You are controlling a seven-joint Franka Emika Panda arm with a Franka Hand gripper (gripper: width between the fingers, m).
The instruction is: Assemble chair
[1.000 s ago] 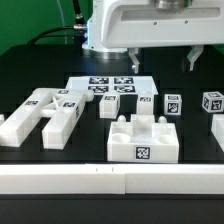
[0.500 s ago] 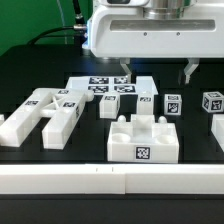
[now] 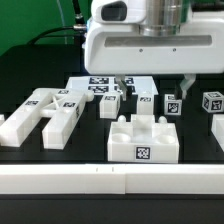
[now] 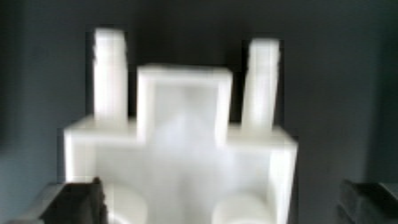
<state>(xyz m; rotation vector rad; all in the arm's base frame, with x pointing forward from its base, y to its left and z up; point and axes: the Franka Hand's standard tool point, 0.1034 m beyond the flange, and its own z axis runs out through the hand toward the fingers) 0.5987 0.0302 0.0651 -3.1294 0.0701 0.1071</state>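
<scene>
We see jaws spread wide, gripping nothing | slotted seat block [image 3: 143,141] among other parts on counter [image 3: 92,133] | long bars [image 3: 62,115] at exterior view's left

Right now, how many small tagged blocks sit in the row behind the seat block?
4 blocks, from the exterior view's left: one, next, third, last; the gripper may hide others.
</scene>
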